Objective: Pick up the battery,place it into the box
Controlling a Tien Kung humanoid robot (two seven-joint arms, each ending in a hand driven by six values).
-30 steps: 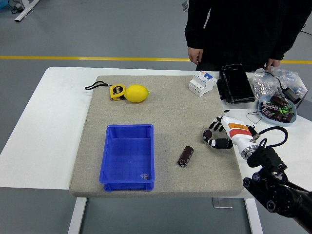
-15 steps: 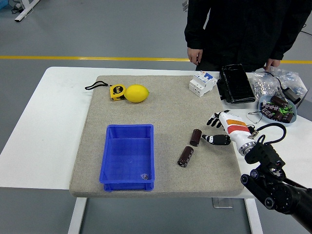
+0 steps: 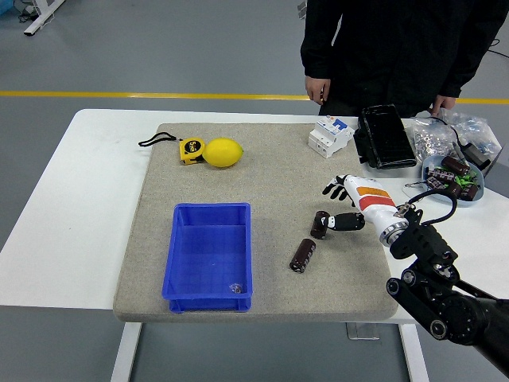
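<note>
Two dark cylindrical batteries lie on the grey mat (image 3: 238, 183): one (image 3: 320, 224) right of the blue box (image 3: 181, 263), the other (image 3: 302, 255) just below and left of it. My right hand (image 3: 331, 208) is open, fingers spread, just right of the upper battery, with the thumb (image 3: 346, 223) beside its end. It holds nothing. The blue box stands open at the mat's front left with a small bit in its near right corner.
A yellow lemon (image 3: 223, 153) and a yellow tape measure (image 3: 190, 150) lie at the back left. A white breaker (image 3: 330, 135), a black case (image 3: 383, 136) and a bowl of parts (image 3: 452, 177) stand at the back right. A person (image 3: 398, 48) stands at the far side, hands hanging.
My right hand opened and left a second battery on the mat. It then shifted a little back and left, with its fingers spread wider.
</note>
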